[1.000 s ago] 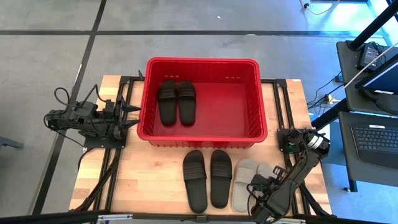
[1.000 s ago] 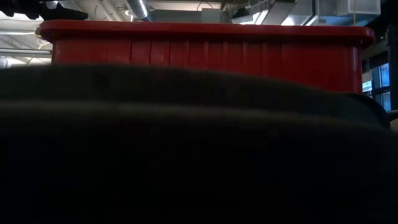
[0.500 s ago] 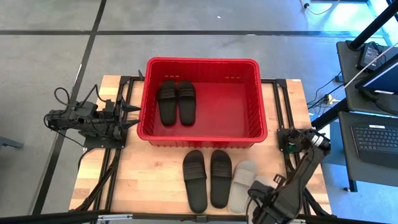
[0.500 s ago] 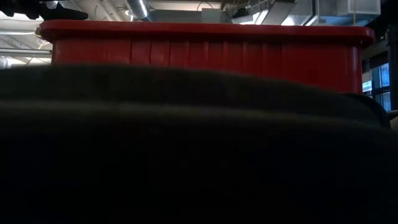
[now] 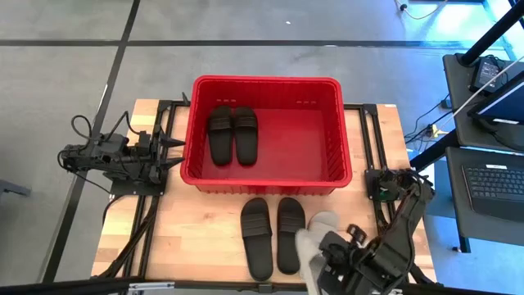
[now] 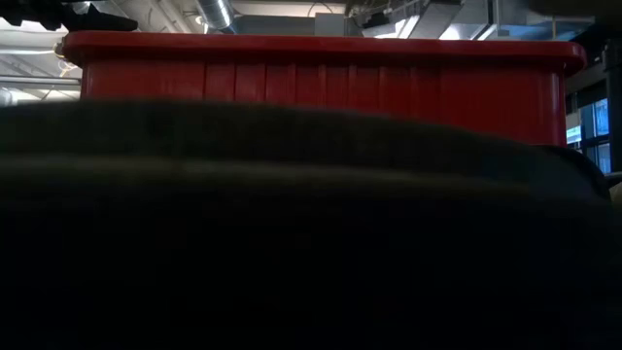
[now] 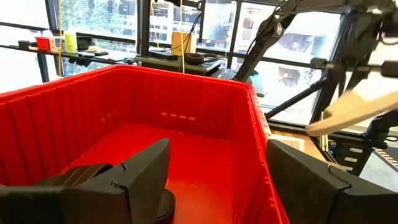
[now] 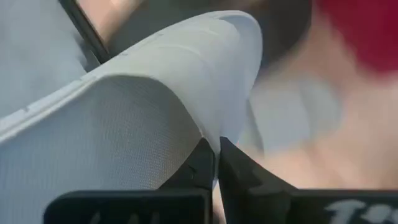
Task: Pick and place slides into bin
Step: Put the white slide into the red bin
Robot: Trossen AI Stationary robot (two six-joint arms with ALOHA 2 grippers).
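right end effector (image 8: 217, 163) pinched on one beige slide (image 5: 309, 250), lifted off the desk's front edge for carrying to the bin (image 5: 266, 185). left end effector (image 7: 217, 180) wide, idle at the left edge.

- The bin (image 5: 344, 131), a large red plastic basket with ribbed sides and a thick rim, stood at the far middle of the bench (image 5: 188, 238).
- Two black slides (image 5: 232, 133) lay side by side, soles down, in the bin's left half.
- Two more black slides (image 5: 273, 235) lay paired on the bench just in front of the bin.
- A light grey slide (image 5: 315, 238) was pinched in the right hand (image 8: 216, 163), tilted up beside the black pair.
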